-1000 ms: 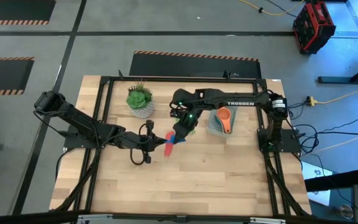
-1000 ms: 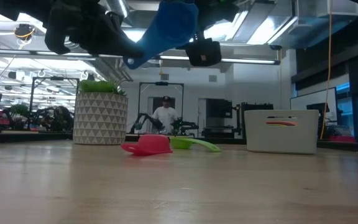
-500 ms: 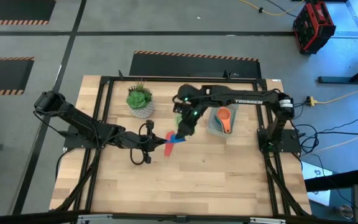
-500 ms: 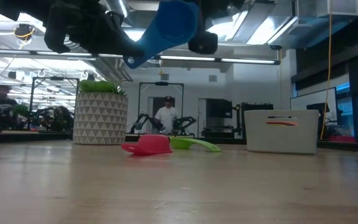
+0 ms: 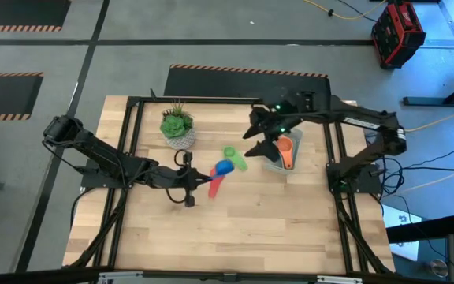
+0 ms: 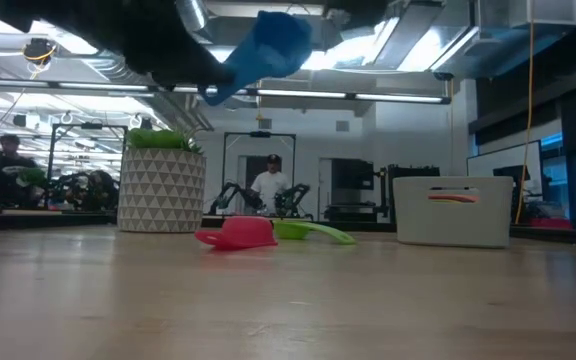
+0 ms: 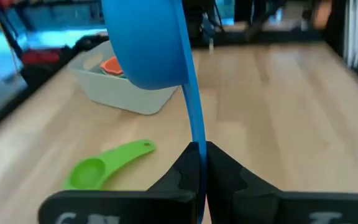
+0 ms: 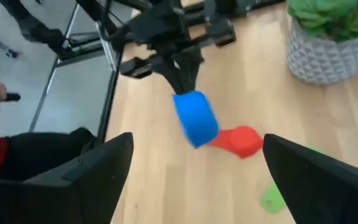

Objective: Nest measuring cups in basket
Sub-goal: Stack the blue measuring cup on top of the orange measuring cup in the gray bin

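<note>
Four measuring cups show. The blue cup [image 5: 224, 167] is held up off the table by its thin handle, pinched between the closed fingers of the left gripper [image 7: 199, 163]; in the low view it hangs high above the wood [image 6: 268, 45], and the right wrist view sees it bowl-down under the left arm's fingers [image 8: 195, 118]. Under and just beside it the red cup [image 5: 213, 184] lies on the table, upside down in the low view [image 6: 236, 233]. The green cup [image 5: 234, 158] lies flat a little nearer the basket, its handle stretched along the wood [image 7: 107, 165]. The orange cup [image 5: 284, 150] sits inside the basket [image 5: 268, 163], a pale grey bin standing on the table's right half; the low view shows an orange strip through its wall [image 6: 453, 211].

The right gripper [image 5: 257, 142] hovers beside the basket's left edge with its fingers spread wide and nothing between them.

A potted green plant [image 5: 178, 128] in a white patterned pot stands near the table's [image 5: 274, 229] far left part, well apart from the basket. A few light letters can be seen on the left gripper's fingers. A person [image 6: 271, 187] stands far back in the room beyond the table.
</note>
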Available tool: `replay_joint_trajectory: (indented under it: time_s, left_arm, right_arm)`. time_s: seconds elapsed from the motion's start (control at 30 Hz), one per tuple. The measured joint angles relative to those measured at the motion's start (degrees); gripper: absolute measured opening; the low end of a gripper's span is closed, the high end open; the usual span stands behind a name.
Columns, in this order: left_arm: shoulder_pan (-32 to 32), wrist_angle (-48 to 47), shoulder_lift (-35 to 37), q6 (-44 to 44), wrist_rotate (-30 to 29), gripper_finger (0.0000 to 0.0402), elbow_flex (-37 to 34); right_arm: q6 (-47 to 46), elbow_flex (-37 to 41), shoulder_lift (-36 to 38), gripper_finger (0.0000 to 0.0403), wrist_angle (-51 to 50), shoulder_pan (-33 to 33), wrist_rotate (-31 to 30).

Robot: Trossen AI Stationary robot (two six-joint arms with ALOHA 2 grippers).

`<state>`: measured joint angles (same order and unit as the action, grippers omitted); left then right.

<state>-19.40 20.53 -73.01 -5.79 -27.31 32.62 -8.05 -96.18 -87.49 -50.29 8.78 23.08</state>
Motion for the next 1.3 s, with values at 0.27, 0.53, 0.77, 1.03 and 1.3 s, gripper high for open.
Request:
replay_joint_trajectory:
  time_s: [0.27, 0.53, 0.77, 1.03, 1.3]
  left_arm:
    - [0.0, 4.58, 0.0, -15.21, -0.2, 0.0003, 0.02]
    - [0.0, 5.18, -0.02, -16.37, -0.2, 0.0003, 0.02]
    - [0.0, 5.93, -0.04, -16.25, -0.57, 0.0005, 0.02]
    - [-0.02, 6.09, -0.04, -16.21, -0.5, 0.0004, 0.02]
    - [0.0, 6.11, -0.04, -16.18, -0.13, 0.0007, 0.02]
  right_arm:
    - [1.33, -0.07, -1.93, 0.0362, 1.26, -7.02, -8.15]
    - [4.83, -0.02, -3.2, 0.0354, 3.99, -12.24, -36.46]
    - [3.91, -0.04, -6.4, 0.0351, 6.84, -14.24, -36.97]
    - [5.43, -0.02, -11.26, 0.0351, 9.24, -16.11, -37.97]
    - [7.27, -0.02, -12.3, 0.0326, 9.63, -17.25, -48.92]
